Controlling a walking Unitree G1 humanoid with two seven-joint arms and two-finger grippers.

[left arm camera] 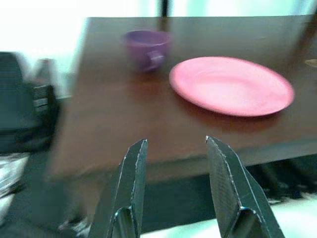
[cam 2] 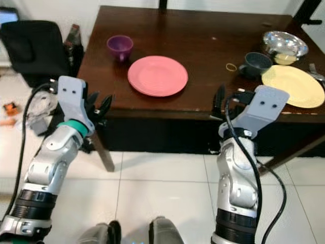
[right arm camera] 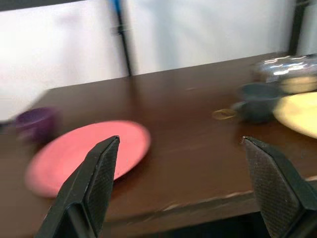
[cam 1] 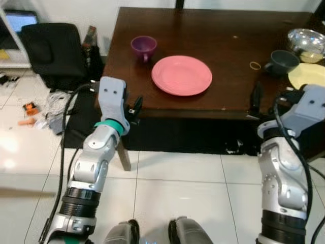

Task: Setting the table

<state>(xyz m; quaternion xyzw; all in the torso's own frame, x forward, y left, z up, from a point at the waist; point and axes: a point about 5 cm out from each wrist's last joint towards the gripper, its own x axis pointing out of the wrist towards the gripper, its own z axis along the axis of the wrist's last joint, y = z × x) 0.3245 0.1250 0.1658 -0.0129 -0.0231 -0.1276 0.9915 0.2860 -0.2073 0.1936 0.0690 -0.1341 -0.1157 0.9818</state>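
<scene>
Head view: my left pincer [cam 2: 99, 109] and right pincer [cam 2: 219, 104] hover at the table [cam 2: 203, 46] edge. Left wrist: fingers apart, pink plate [left arm camera: 231, 85] ahead. Right wrist: fingers spread wide, plate and purple cup [right arm camera: 34, 122] beyond.

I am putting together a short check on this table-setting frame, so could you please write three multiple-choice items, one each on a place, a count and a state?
1. Where does the purple cup stand relative to the pink plate?
A. on the plate
B. beside it, toward the robot's left and farther back
C. on the floor

2. How many plates lie on the table?
A. one
B. two
C. four

3. How is the right gripper?
A. open, holding nothing
B. shut on the dark cup
C. shut on a fork

Answers: 1 B, the cup sits apart from the plate's far left rim. 2 B, the pink plate and the yellow plate. 3 A, the right wrist view shows its fingers spread wide with only table between them.
</scene>
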